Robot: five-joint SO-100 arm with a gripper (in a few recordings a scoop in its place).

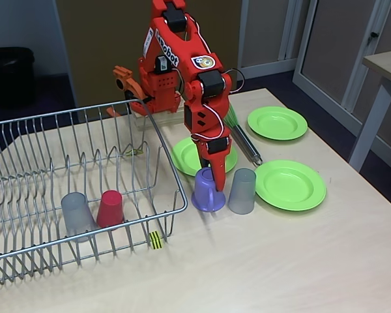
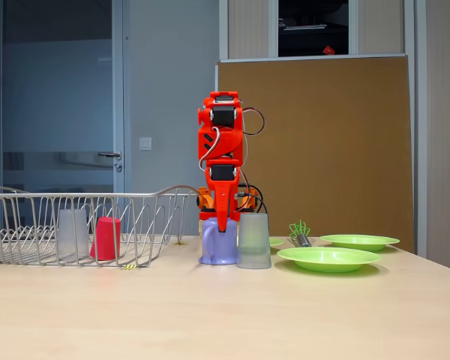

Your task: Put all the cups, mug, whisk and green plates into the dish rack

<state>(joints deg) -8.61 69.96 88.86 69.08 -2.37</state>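
- The pincer (image 1: 210,175) reached down onto the upside-down mug (image 1: 207,191) at frame centre; whether it clenched the mug could not be told.
- A grey cup (image 1: 242,191) stood just right of the mug.
- Another grey cup (image 1: 77,215) and the red cup (image 1: 109,208) sat inverted in the dish rack (image 1: 173,210), lower left.
- Three green plates (image 1: 290,185) and the whisk (image 1: 246,145) lay on the surface (image 1: 280,261), right of centre.

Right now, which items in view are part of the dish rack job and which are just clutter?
Job items:
- silver wire dish rack, holding a grey tumbler and a red tumbler
- lilac plastic mug, orange gripper at it
- second grey tumbler
- three lime-green plates
- green whisk

Clutter:
- none on the wooden table
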